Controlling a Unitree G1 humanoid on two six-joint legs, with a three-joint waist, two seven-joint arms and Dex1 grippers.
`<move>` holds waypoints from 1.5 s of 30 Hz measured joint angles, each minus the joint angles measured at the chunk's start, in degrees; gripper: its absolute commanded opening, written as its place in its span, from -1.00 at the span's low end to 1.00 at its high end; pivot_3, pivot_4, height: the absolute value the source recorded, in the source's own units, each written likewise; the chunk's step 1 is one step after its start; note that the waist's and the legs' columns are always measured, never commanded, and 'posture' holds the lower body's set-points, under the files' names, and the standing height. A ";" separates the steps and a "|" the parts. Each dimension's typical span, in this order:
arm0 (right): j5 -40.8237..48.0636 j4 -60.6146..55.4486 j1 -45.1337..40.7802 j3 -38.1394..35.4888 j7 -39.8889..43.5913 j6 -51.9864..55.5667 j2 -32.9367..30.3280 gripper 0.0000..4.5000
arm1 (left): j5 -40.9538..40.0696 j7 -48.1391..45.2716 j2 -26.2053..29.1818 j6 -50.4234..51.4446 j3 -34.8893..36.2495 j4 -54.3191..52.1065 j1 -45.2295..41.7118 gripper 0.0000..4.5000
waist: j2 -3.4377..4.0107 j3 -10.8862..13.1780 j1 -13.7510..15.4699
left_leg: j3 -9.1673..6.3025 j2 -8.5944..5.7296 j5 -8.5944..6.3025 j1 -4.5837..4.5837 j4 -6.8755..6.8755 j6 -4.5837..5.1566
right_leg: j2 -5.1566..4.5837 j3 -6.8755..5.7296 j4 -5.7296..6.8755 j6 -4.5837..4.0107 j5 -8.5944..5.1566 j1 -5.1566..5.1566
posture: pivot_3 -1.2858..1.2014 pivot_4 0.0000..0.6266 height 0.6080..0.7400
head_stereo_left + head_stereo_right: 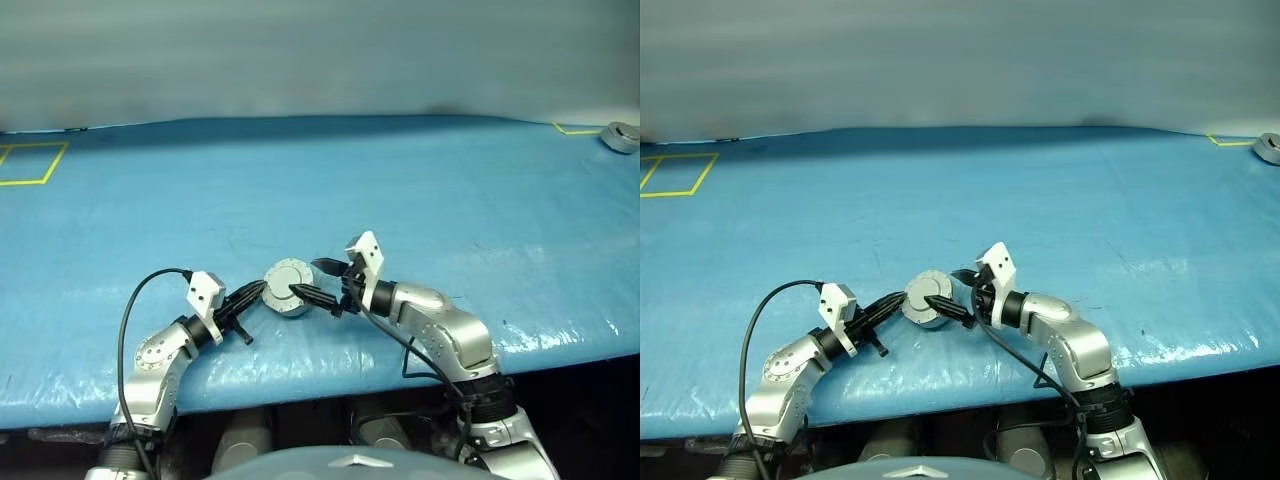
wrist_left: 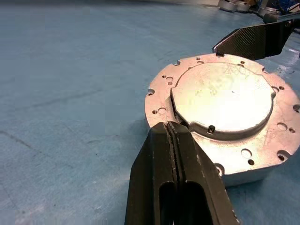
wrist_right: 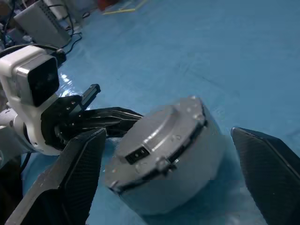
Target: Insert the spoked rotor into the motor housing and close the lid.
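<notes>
Left gripper [image 2: 172, 129] pressed together, fingertips touching the near rim of the lid [image 2: 224, 101]; nothing pinched. Right gripper [image 3: 168, 173] spread wide, one finger on each side of the motor housing [image 3: 187, 183], not touching it as far as visible. Housing resting on the table [image 1: 400, 190] near the front edge, between the two grippers, lid seated on top and slightly tilted in the right wrist view. Lid face silver-grey, raised centre plate, ring of small holes round the flange. Spoked rotor presumably inside; cannot tell.

Table covered with a blue sheet, glossy and wrinkled along the front edge, with faint scuffs and creases across the middle. Yellow tape square [image 1: 28, 162] marked at the far left corner, another yellow tape corner [image 1: 572, 129] at the far right. Small grey round part [image 1: 621, 136] sitting at the far right edge, well apart from the housing. Plain grey wall [image 1: 320, 55] behind the table.
</notes>
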 measured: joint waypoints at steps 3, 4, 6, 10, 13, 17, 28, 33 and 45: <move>2.71 1.28 0.10 -2.88 -1.85 5.41 -0.05 1.00 | 0.00 -0.53 0.00 -0.30 0.00 -0.04 -0.05 -1.00 | 0.02 0.02 0.07 | 0.03 0.00 -0.01 -0.18 -0.03 0.00 | 0.00 0.01 0.00 0.03 0.03 0.02 | 0.03 -0.52 1.00; 3.73 1.40 0.18 -3.40 -2.12 6.95 0.09 1.00 | 0.00 -0.70 0.01 -0.33 0.00 -0.05 -0.06 -1.00 | 0.03 0.02 0.09 | 0.02 0.00 -0.01 -0.19 -0.06 0.00 | 0.01 0.01 0.00 0.03 0.03 0.01 | 0.03 -0.52 1.00; 5.07 1.63 0.24 -3.89 -2.52 9.02 0.64 1.00 | 0.00 -0.70 0.00 -0.38 0.02 0.04 -0.05 -1.00 | 0.03 0.02 0.08 | 0.02 0.01 -0.01 -0.19 -0.07 0.00 | 0.02 0.01 0.00 0.03 0.03 0.00 | 0.03 -0.52 1.00; 7.78 3.36 0.37 -4.23 -3.39 11.86 3.23 1.00 | 0.02 -0.49 -0.03 -0.60 0.12 0.23 0.00 -1.00 | 0.01 0.04 0.02 | 0.04 0.01 -0.02 -0.19 -0.05 0.01 | 0.02 0.01 0.00 0.04 0.02 0.01 | 0.03 -0.52 1.00; 9.91 4.00 0.49 -4.60 -3.77 14.09 4.94 0.74 | 0.04 -0.23 -0.03 -1.19 0.14 0.34 0.18 -1.00 | 0.01 0.06 0.02 | 0.04 0.01 -0.03 -0.21 -0.06 0.01 | 0.02 0.01 -0.02 0.04 0.02 0.00 | 0.03 -0.52 1.00; 12.15 4.60 0.90 -5.11 -4.66 15.99 6.32 0.15 | 0.04 0.08 0.00 -1.50 0.21 0.29 0.64 -1.00 | 0.04 0.08 0.02 | 0.03 0.01 -0.03 -0.26 -0.05 0.02 | 0.02 0.01 -0.02 0.06 0.01 -0.03 | 0.03 -0.52 1.00; 14.11 4.78 1.17 -7.06 -6.22 17.28 6.66 -0.49 | 1.28 0.22 0.07 -1.47 0.00 0.66 1.56 -1.00 | 0.26 0.23 -0.28 | 0.03 0.01 -0.03 -0.41 -0.01 0.02 | 0.03 0.01 -0.01 0.09 0.03 -0.19 | 0.03 -0.52 1.00; 14.56 4.79 1.16 -7.33 -6.91 17.08 7.23 -0.49 | 0.35 0.33 -1.28 -1.46 0.95 0.61 1.59 -1.00 | 0.32 0.27 -0.28 | 0.02 0.00 -0.03 -0.53 0.10 0.02 | 0.03 0.02 -0.01 0.15 0.07 -0.23 | 0.03 -0.52 1.00; 22.10 6.76 -1.73 -17.10 -9.87 16.45 12.09 -0.49 | -15.61 1.49 -8.91 8.36 7.98 -3.14 1.82 -0.84 | 0.07 1.00 -1.20 | -0.07 0.00 -0.06 -0.93 0.11 0.06 | 0.07 0.00 -0.02 0.43 0.26 -0.51 | 0.03 -0.52 1.00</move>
